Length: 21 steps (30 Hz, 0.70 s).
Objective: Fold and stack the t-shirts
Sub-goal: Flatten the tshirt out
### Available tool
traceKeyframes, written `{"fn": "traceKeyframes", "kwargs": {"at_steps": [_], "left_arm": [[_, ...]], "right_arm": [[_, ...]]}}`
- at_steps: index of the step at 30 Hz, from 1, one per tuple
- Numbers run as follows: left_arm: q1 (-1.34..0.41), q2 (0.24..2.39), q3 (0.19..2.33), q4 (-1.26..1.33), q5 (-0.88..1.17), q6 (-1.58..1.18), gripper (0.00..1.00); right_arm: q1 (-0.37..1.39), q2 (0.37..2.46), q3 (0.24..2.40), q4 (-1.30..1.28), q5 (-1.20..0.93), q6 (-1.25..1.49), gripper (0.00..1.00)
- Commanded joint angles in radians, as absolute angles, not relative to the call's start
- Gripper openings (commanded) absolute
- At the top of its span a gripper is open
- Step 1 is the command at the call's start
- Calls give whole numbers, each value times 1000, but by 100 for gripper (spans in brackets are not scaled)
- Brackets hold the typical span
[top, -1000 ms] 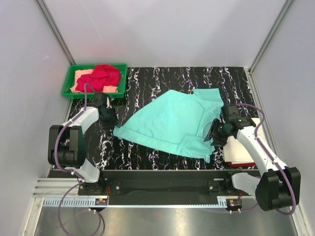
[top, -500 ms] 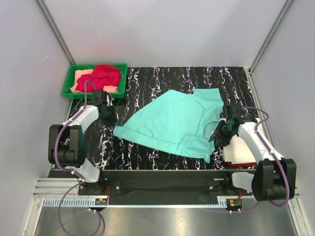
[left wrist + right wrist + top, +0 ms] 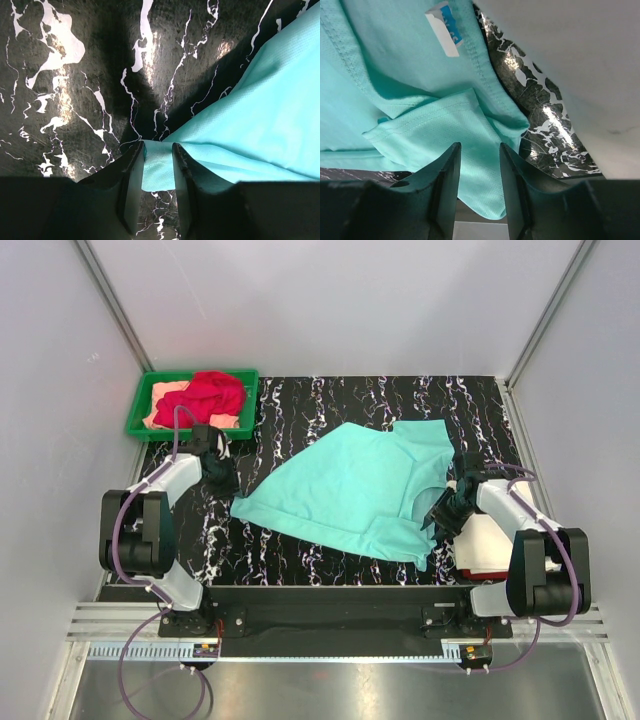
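Claws are both closing in: our left claw (image 3: 158, 165) is now pinching the teal shirt (image 3: 360, 490) corner between its fingers; our right claw (image 3: 479, 165) is still part open around the sleeve, readying a fold.

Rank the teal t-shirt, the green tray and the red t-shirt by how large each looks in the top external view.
1. teal t-shirt, spread across the table, by far the largest.
2. green tray.
3. red t-shirt, bunched up inside the tray and covering only part of it.

A lab test cell: plain white enclosure walls (image 3: 330, 300) around a marbled black table (image 3: 300, 400).
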<state>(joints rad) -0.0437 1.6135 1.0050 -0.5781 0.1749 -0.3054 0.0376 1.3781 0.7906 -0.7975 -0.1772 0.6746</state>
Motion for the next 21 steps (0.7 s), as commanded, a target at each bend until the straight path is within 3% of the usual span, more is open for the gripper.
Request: {"fn": "traceKeyframes", "kwargs": {"at_steps": [1,5,7,9,21], "left_arm": [[-40,1609,1017,-583,186,-281,34],[-40,1621,1003,-574,184,-276,31],[-40,1640,1006,-575,180,-282,14],[-40,1641,1006,-572,170,-285,7],[-40,1605,1009,-587,155,-278,0]], "right_arm": [[29,1374,802,-765,-183,690,44],[28,1387,796,-753,-158,698,44],[25,1399,790,-732,-160,701,44],[20,1420,792,-723,-161,701,43],[17,1509,799,-630,-150,675,36]]}}
